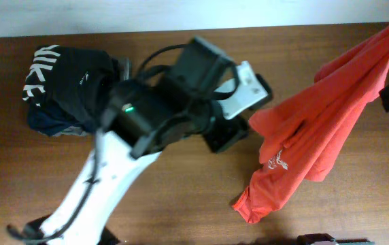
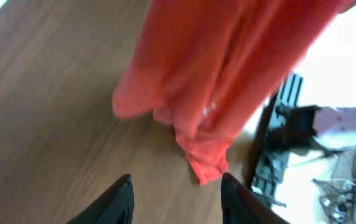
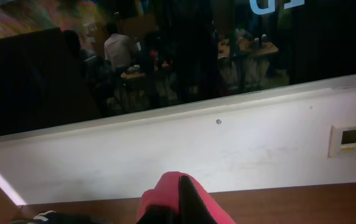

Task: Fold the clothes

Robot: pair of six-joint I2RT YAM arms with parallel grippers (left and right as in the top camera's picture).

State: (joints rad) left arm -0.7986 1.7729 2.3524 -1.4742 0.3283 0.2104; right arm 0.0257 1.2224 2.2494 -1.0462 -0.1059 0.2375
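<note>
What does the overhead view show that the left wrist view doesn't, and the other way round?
Only overhead: the black garment with white letters, on a pile at the table's left end, and the left arm. Only left wrist: a close view of the left hand's fingers, apart with nothing between them, and dark gear beyond the table edge. Both: the orange-red T-shirt, lifted at one end, its lower end near the wooden table.
</note>
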